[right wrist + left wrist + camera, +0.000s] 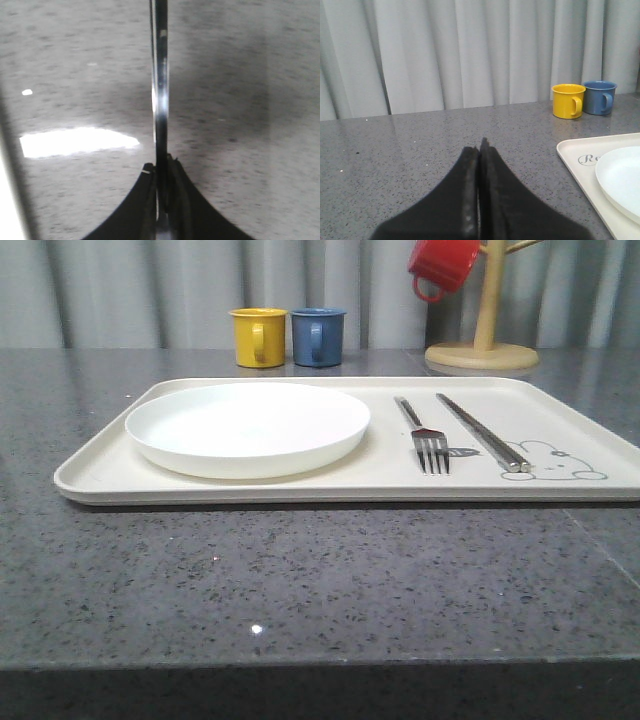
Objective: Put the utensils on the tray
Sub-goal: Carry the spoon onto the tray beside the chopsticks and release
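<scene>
From the front, the cream tray [300,485] lies flat on the grey speckled counter [300,590]. On it sit the white plate [247,427] toward its left, the fork [425,435] to the right of the plate with tines toward the near edge, and the chopsticks [482,432] just beside the fork, side by side, their near tips at the bunny drawing [560,462]. Behind the tray stand a yellow mug [258,337] and a blue mug [318,336], close together. A red mug [443,265] hangs on a wooden stand [483,340] at the back right.

My left wrist camera looks across the counter toward grey curtains [470,50]. My left fingers [480,150] are pressed together with nothing between them, low above bare counter. To their side I see the tray's corner [580,165] with script lettering, the plate's edge [620,180], and the two mugs beyond.

My right wrist camera points down at blurred grey counter. My right fingers [161,172] are clamped on a slim shiny metal handle [160,75] that runs straight away from the tips; I take it for the spoon, though its bowl is hidden. A pale strip, perhaps the tray's rim, runs along one edge of that view.
</scene>
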`<state>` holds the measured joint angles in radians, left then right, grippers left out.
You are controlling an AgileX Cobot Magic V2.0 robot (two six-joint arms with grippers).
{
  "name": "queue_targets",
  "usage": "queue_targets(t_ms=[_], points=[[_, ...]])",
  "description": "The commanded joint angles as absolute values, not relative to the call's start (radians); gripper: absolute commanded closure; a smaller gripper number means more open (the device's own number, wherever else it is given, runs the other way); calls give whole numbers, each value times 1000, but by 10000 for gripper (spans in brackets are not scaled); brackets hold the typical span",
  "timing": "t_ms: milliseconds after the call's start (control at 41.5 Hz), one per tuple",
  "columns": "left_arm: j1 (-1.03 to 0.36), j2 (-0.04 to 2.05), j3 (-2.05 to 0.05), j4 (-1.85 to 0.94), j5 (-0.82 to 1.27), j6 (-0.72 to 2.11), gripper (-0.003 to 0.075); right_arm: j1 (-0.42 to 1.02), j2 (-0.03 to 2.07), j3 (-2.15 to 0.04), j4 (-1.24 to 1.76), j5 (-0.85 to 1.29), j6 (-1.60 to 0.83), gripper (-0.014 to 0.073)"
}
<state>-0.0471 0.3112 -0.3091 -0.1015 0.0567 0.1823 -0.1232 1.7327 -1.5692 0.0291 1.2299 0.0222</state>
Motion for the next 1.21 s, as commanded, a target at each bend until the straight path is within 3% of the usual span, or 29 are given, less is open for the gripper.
queue_targets(t_ms=[0, 458, 1181], points=[[-47, 317, -335, -110, -24, 179, 739, -65, 1678, -1603, 38, 1331, 49, 641], [-47, 317, -335, -110, -24, 179, 739, 160, 1688, -1603, 40, 1294, 156, 641], [-47, 317, -335, -110, -28, 179, 739, 173, 1831, -1603, 135, 1286, 234, 640]])
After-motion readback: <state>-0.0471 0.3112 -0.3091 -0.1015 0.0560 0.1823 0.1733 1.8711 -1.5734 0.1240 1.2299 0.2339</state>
